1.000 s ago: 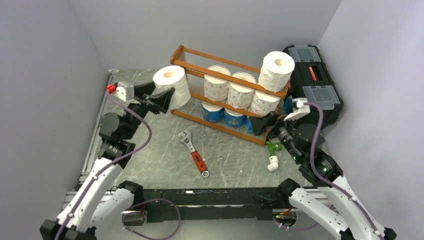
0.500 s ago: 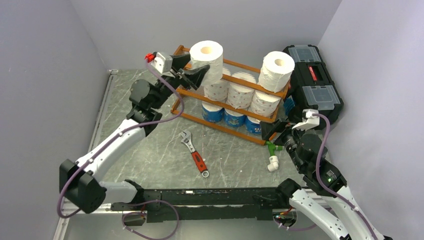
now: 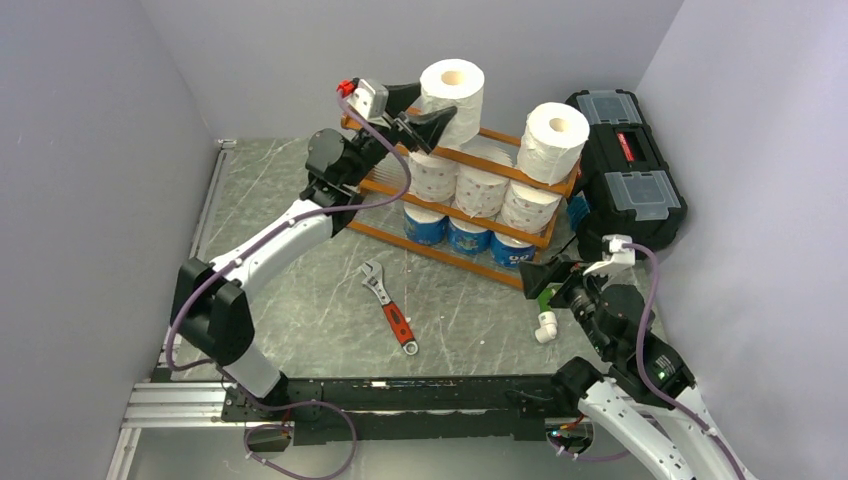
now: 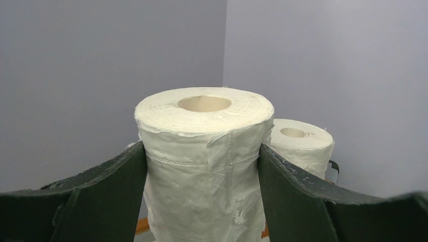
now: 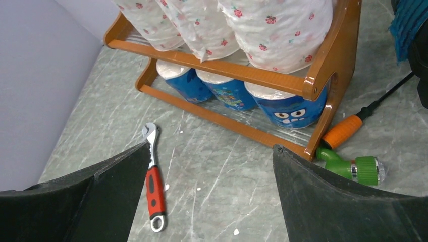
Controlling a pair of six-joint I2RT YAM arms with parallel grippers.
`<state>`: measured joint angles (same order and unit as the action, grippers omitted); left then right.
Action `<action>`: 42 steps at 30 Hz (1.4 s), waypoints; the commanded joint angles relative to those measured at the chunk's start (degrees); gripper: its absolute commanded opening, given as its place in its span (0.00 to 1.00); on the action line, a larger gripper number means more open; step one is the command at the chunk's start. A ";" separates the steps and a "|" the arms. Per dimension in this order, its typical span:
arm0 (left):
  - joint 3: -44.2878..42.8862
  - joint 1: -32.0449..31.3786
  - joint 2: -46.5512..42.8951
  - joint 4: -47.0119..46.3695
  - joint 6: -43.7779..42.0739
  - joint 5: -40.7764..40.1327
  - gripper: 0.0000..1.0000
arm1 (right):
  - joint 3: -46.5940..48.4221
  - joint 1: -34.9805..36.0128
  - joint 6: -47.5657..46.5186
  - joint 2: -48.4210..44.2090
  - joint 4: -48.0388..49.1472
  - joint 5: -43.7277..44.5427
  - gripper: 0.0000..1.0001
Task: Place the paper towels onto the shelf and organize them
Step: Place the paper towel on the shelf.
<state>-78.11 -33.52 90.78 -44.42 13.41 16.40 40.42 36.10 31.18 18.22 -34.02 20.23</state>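
Note:
My left gripper (image 3: 440, 100) is shut on a plain white paper towel roll (image 3: 455, 92), held upright over the left part of the top tier of the wooden shelf (image 3: 430, 250). In the left wrist view the roll (image 4: 204, 161) fills the gap between the fingers (image 4: 101, 191). Another white roll (image 3: 553, 140) stands on the top tier at the right (image 4: 303, 146). Three red-print rolls (image 3: 480, 190) fill the middle tier and three blue-wrapped rolls (image 3: 467, 235) the bottom one. My right gripper (image 3: 545, 275) hangs open and holds nothing (image 5: 210, 147), low by the shelf's right front corner.
A red-handled wrench (image 3: 390, 305) lies on the table in front of the shelf (image 5: 154, 186). A green and white hose nozzle (image 3: 545, 310) lies by the shelf's right foot (image 5: 353, 166). A black toolbox (image 3: 625, 165) stands right of the shelf against the wall.
My left arm has carried the white roll up and to the right, from left of the shelf to over its top tier. My right arm has drawn back toward the near edge.

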 commanded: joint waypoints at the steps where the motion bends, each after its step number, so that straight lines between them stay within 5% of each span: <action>1: -5.97 -0.62 2.41 -9.62 1.69 1.77 0.51 | -0.07 0.16 0.02 -2.59 -1.14 -1.64 0.93; 16: -17.89 -2.57 16.28 -10.36 0.27 4.74 0.49 | 0.23 0.19 0.47 -2.29 -2.04 -4.00 0.92; 42: -11.12 -5.51 18.09 -11.56 -2.75 2.67 0.49 | -0.69 0.22 0.30 -2.69 -1.08 -3.51 0.92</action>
<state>-90.56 -38.74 111.37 -49.63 10.98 19.64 40.38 36.10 31.55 15.64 -36.60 16.86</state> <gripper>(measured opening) 0.758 0.924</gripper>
